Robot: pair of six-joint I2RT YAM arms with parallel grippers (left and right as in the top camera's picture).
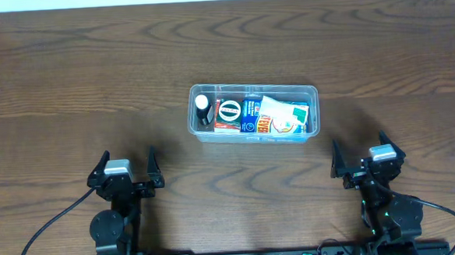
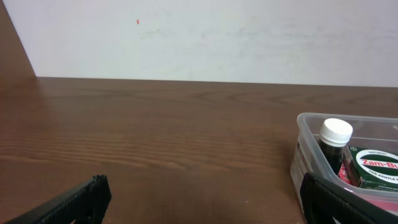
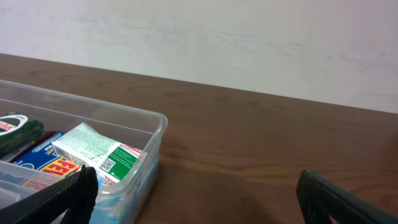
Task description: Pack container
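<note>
Left gripper (image 1: 128, 168) and right gripper (image 1: 360, 158) both gape wide, holding nothing, nearer than the container (image 1: 253, 86) and off its two ends. The container rests on the wooden table (image 1: 61, 74), with a white-capped bottle (image 1: 202, 103) at its left end and small boxes (image 1: 272, 119) beside the bottle.

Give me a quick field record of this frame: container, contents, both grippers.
container: clear tub, mid-table, upright, no lid visible
contents, left to right: white-capped dark bottle; green-and-red pack; blue box; white-and-green packet
left gripper: open, empty, near edge, apart from the container
right gripper: open, empty, near edge, apart from the container
table: brown wood grain
</note>
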